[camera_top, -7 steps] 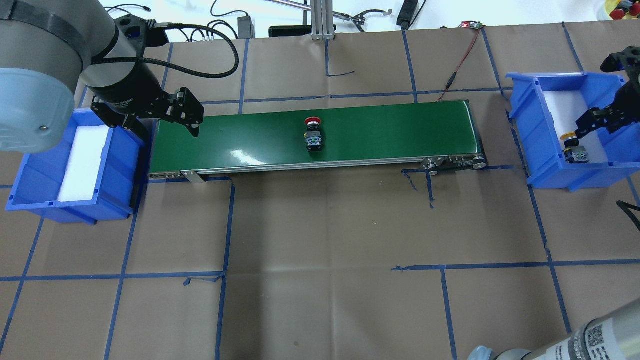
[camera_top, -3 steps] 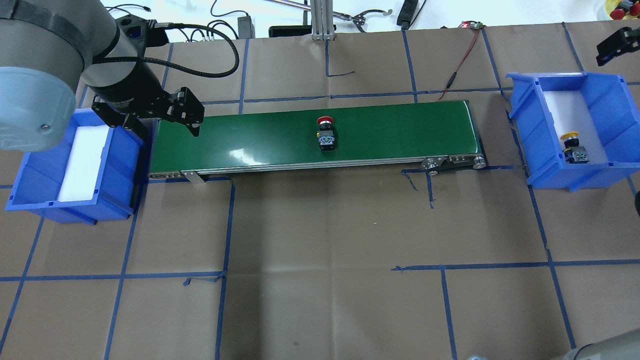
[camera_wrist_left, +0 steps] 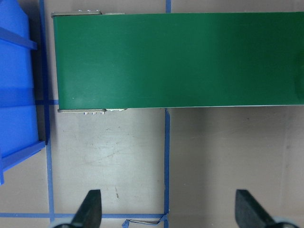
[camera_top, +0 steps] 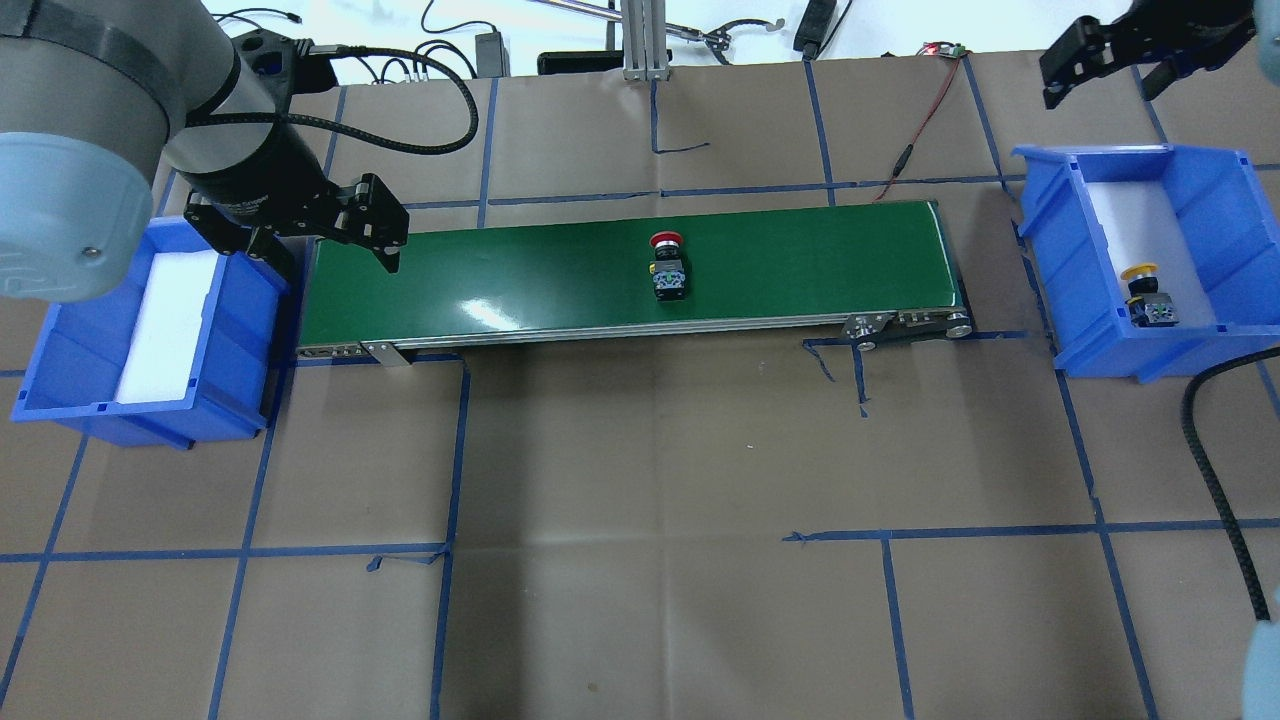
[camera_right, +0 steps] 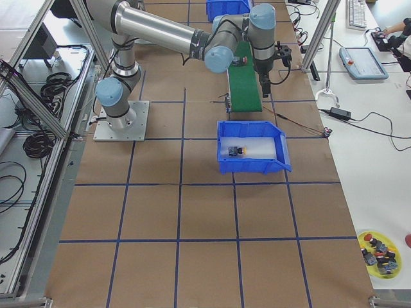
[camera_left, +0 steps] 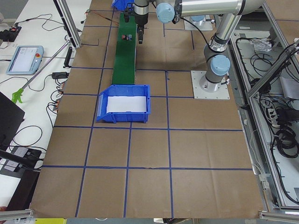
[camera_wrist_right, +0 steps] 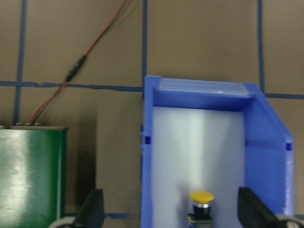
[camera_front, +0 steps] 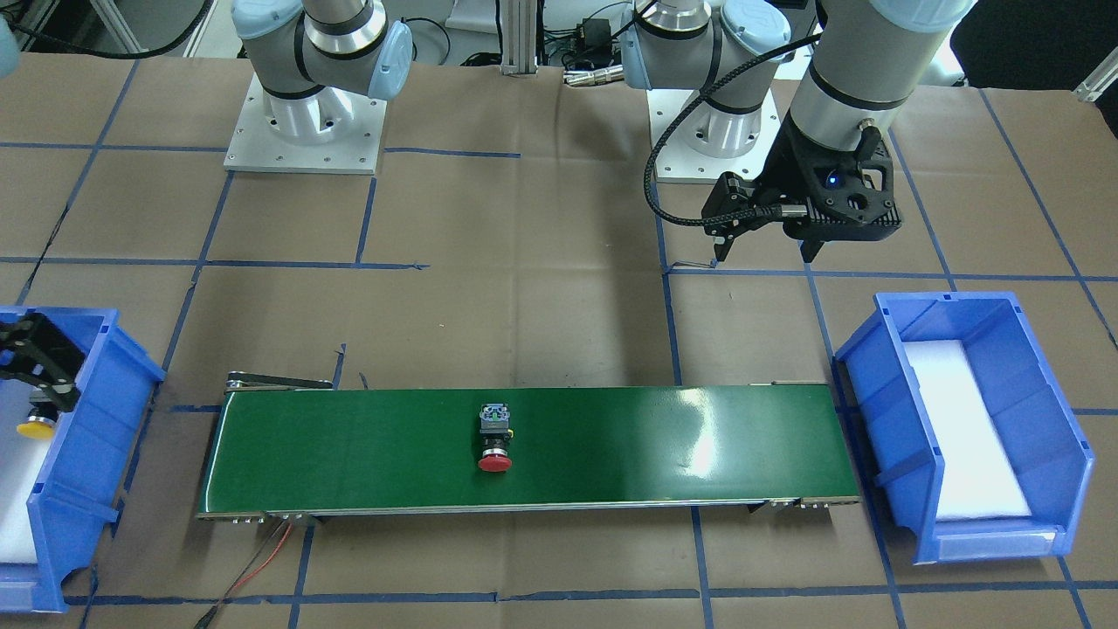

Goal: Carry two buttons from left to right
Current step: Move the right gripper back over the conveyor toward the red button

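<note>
Two blue bins, one green belt, two buttons and two tools are on or above the brown surface (camera_top: 640, 450).

The left bin (camera_top: 245, 340) holds only a white liner. The left tool (camera_wrist_left: 168, 209) hangs over the brown surface on the robot's side of the belt. Its fingers are spread wide and hold nothing.

On the belt (camera_top: 800, 260), the red button (camera_top: 668, 265) lies on its side a little right of the middle, with its cap pointing away from the robot.

The right bin (camera_top: 1075, 270) has the yellow button (camera_top: 1148, 295) on its liner near the robot-side wall, cap also pointing away. The right tool (camera_wrist_right: 171, 211) is up above the bin's far end, wide open and empty.

The left wrist view takes in only the belt's left end and a corner of the left bin. The right wrist view catches the yellow cap, the belt's right end and a red wire (camera_wrist_right: 95, 47). The front-facing view shows both arm bases bolted to plates.
</note>
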You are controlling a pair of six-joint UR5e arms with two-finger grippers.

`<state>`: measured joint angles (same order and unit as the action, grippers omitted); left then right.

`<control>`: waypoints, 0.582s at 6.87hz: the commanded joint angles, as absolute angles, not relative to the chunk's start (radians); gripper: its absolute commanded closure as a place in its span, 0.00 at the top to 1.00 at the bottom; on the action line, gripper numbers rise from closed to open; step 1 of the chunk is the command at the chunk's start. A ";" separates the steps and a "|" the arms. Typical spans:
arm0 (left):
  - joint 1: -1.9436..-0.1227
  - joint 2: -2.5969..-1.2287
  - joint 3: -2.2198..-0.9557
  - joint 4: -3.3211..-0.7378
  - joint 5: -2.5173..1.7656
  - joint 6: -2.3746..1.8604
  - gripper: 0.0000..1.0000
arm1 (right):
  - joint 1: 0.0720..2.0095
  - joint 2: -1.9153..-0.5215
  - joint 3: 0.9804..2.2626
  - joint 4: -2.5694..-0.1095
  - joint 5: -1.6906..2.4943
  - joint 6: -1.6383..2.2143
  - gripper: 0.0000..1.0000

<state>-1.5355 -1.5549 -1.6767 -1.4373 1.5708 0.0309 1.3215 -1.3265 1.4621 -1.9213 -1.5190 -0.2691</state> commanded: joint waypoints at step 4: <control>-1.536 -1.554 -1.675 -1.437 1.571 0.029 1.00 | 1.581 -1.341 1.494 -1.905 -1.519 0.106 1.00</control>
